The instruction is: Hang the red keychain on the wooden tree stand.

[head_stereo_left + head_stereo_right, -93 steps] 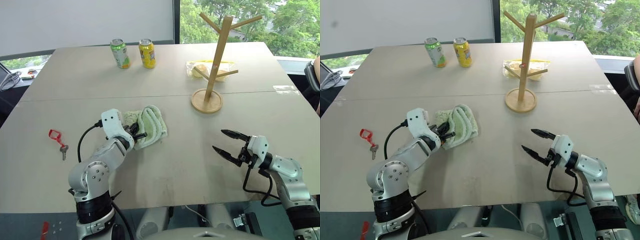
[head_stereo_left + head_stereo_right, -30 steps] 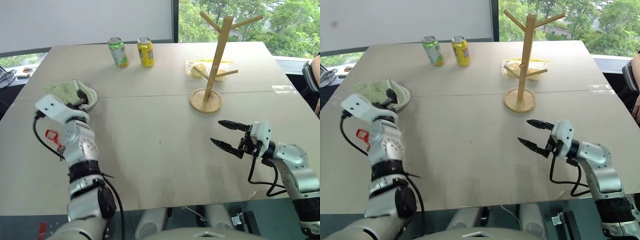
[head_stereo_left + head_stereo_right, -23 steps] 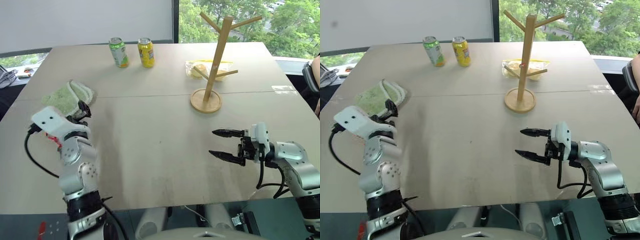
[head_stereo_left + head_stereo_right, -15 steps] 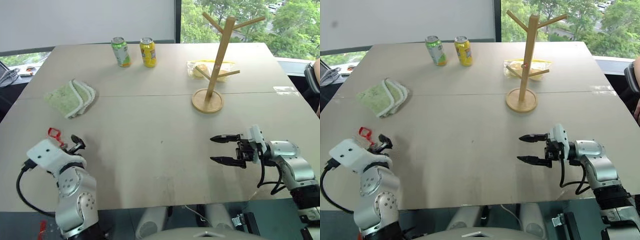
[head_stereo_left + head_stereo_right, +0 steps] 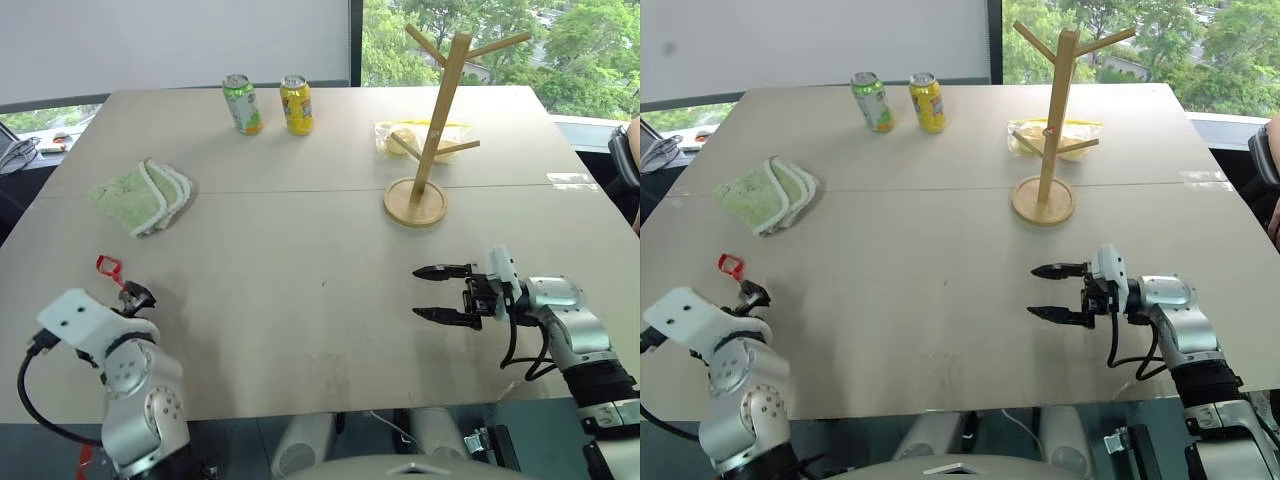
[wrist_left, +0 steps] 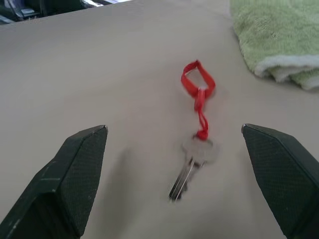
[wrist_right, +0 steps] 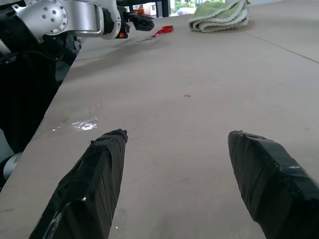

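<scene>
The red keychain (image 6: 197, 102) is laid flat on the table (image 5: 320, 230), loop end toward the green towel (image 5: 143, 194), key toward the spread, empty left gripper (image 6: 174, 184). The right gripper (image 5: 1052, 292) is spread, empty.

Red keychain (image 6: 198, 89) lies flat; wooden tree stand (image 5: 428, 128) stands upright.

Left gripper (image 6: 172, 186) released towel (image 5: 142, 193), pulled back to red keychain (image 6: 198, 94).

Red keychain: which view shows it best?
The left wrist view: the red keychain lies flat on the table, loop and key both plain, centred between the open left pincer's fingers. The eye views give a small red loop; the right wrist view a distant red speck.
</scene>
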You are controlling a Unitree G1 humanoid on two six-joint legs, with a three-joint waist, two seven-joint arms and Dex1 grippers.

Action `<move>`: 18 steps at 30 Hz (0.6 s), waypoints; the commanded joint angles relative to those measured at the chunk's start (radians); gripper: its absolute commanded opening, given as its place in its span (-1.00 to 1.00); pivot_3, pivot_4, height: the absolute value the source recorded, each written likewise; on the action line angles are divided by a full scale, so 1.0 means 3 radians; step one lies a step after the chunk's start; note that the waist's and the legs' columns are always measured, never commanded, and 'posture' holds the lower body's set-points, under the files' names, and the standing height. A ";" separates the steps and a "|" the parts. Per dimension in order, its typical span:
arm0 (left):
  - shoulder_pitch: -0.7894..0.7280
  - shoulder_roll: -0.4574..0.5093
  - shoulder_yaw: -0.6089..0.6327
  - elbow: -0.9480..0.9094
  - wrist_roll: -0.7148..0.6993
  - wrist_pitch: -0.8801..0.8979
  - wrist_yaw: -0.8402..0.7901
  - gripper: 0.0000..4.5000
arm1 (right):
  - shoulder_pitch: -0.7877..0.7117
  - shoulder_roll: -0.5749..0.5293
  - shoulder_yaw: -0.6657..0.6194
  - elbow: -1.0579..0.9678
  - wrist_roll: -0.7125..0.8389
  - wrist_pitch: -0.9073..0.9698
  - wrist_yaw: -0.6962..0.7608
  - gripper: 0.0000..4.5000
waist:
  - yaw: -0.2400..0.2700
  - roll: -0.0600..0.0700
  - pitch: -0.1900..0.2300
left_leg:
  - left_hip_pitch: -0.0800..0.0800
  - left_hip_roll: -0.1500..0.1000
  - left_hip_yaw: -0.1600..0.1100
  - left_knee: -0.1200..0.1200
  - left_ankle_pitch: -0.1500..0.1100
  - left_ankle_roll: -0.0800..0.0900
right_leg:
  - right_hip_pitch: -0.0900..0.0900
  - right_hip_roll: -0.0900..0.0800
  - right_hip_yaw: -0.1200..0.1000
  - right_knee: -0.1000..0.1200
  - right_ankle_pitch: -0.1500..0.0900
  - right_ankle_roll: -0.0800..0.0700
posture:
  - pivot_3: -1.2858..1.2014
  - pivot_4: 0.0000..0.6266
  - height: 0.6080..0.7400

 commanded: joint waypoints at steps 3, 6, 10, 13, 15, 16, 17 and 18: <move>-0.0144 0.0192 0.0007 0.0116 0.0141 0.0269 0.0022 0.98 | -0.0007 0.0034 -0.0065 -0.0114 0.0017 -0.0025 -0.0079 0.55 | -0.0006 0.0000 0.0000 | 0.0000 0.0000 -0.0001 0.0000 0.0000 0.0000 | -0.0001 0.0001 0.0000 0.0000 0.0006 0.0009 | 0.03 -0.52 1.00; -0.0289 0.0308 0.0009 0.0285 0.0174 0.0365 -0.0011 0.98 | 0.0047 0.0045 -0.0067 -0.0170 0.0022 -0.0023 -0.0131 0.55 | -0.0001 0.0000 0.0000 | 0.0000 0.0000 -0.0002 0.0000 0.0000 0.0000 | -0.0001 0.0001 -0.0001 0.0000 0.0006 0.0010 | 0.03 -0.52 1.00; -0.0493 0.0496 0.0068 0.0603 0.0170 0.0401 -0.0101 0.98 | 0.0068 0.0062 -0.0088 -0.0199 0.0021 -0.0026 -0.0207 0.55 | -0.0005 0.0000 0.0000 | 0.0000 0.0000 -0.0002 0.0000 0.0000 0.0000 | -0.0002 0.0001 -0.0001 0.0001 0.0007 0.0011 | 0.03 -0.52 1.00; -0.0586 0.0569 0.0079 0.0755 0.0165 0.0417 -0.0144 0.98 | 0.0076 0.0062 -0.0087 -0.0209 0.0022 -0.0029 -0.0227 0.55 | -0.0007 0.0000 0.0000 | 0.0000 0.0000 -0.0002 -0.0001 0.0000 -0.0001 | -0.0002 0.0001 -0.0001 0.0001 0.0007 0.0010 | 0.03 -0.52 1.00; -0.0634 0.0629 0.0069 0.0847 0.0168 0.0460 -0.0186 0.98 | 0.0082 0.0062 -0.0091 -0.0221 0.0025 -0.0026 -0.0247 0.55 | -0.0007 0.0000 0.0000 | 0.0000 0.0000 -0.0002 0.0000 0.0000 -0.0001 | -0.0003 0.0001 0.0000 0.0001 0.0008 0.0009 | 0.03 -0.52 1.00; -0.0647 0.0654 0.0067 0.0882 0.0173 0.0477 -0.0198 0.98 | 0.0086 0.0063 -0.0096 -0.0229 0.0027 -0.0022 -0.0263 0.55 | -0.0007 0.0000 0.0000 | 0.0000 0.0000 -0.0002 -0.0001 0.0000 -0.0001 | -0.0003 0.0001 0.0000 0.0001 0.0008 0.0009 | 0.03 -0.52 1.00; -0.0653 0.0667 0.0070 0.0906 0.0177 0.0487 -0.0202 0.98 | 0.0089 0.0064 -0.0102 -0.0231 0.0028 -0.0024 -0.0280 0.55 | -0.0005 0.0000 0.0000 | 0.0000 0.0000 -0.0002 -0.0001 0.0000 -0.0001 | -0.0003 0.0001 0.0000 0.0001 0.0010 0.0007 | 0.03 -0.52 1.00; -0.0657 0.0678 0.0071 0.0924 0.0181 0.0505 -0.0205 0.98 | 0.0096 0.0063 -0.0105 -0.0238 0.0028 -0.0025 -0.0290 0.55 | -0.0006 0.0000 0.0000 | 0.0000 0.0000 -0.0003 -0.0001 0.0000 -0.0001 | -0.0003 0.0001 -0.0001 0.0001 0.0013 0.0001 | 0.03 -0.52 1.00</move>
